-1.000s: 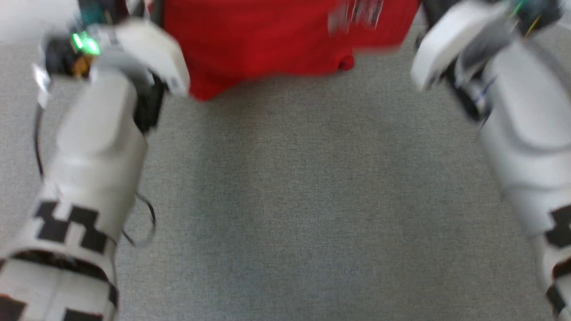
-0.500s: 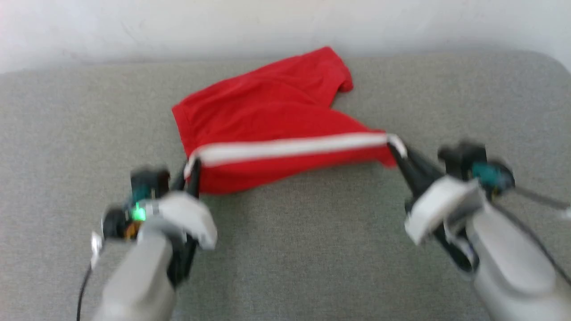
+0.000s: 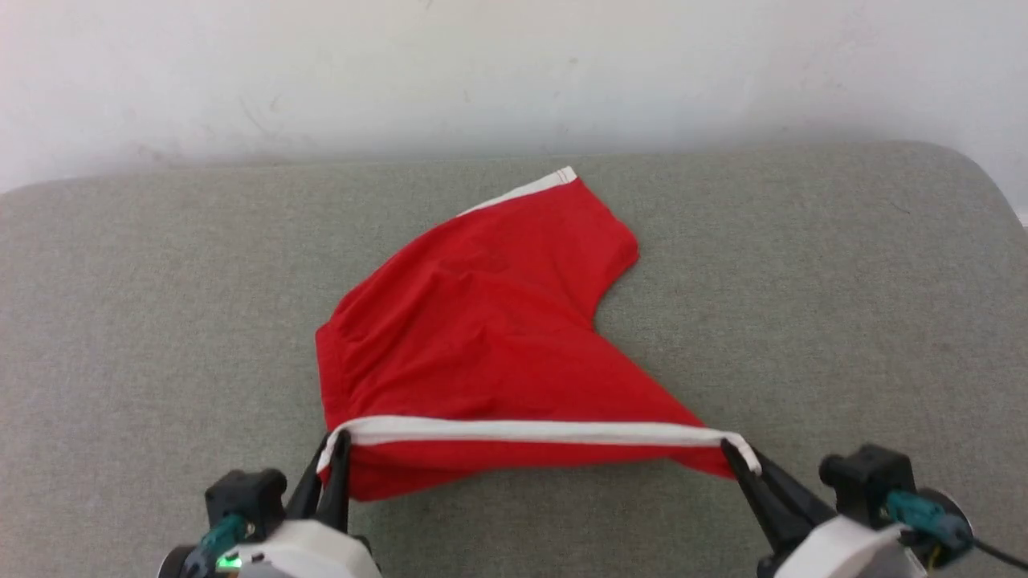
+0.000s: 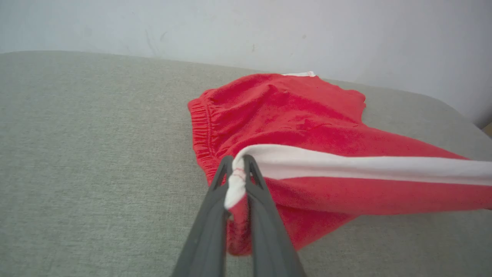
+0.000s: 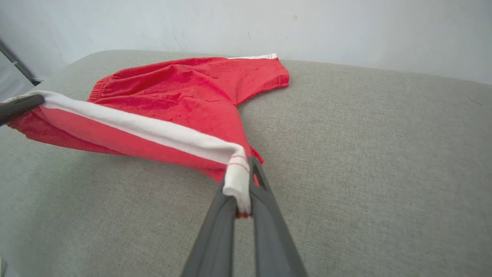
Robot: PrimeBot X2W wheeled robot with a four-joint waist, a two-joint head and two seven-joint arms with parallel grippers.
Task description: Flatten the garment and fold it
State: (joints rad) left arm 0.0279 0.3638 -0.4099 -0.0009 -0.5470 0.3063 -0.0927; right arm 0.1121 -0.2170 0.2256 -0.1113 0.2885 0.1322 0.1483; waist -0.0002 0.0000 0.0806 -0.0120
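Observation:
The garment [image 3: 482,337], red shorts with a white side stripe, lies partly on the grey cushioned surface [image 3: 144,321]. Its near edge, the white stripe, is lifted and stretched taut between both grippers. My left gripper [image 3: 333,449] is shut on the stripe's waistband end, also seen close up [image 4: 237,169]. My right gripper [image 3: 735,451] is shut on the stripe's hem end [image 5: 246,173]. The far leg [image 3: 578,217] rests flat toward the wall, its own white stripe just showing at the far edge. The other arm's fingertip [image 5: 19,105] shows at the left of the right wrist view.
A pale wall [image 3: 514,72] rises just behind the surface's far edge. The surface's right corner is rounded [image 3: 980,172]. Bare grey fabric lies to the left, right and front of the shorts.
The head camera has tilted up, so the whole picture has shifted. The stripe stays stretched between the two shut grippers, and the far leg now shows its white edge.

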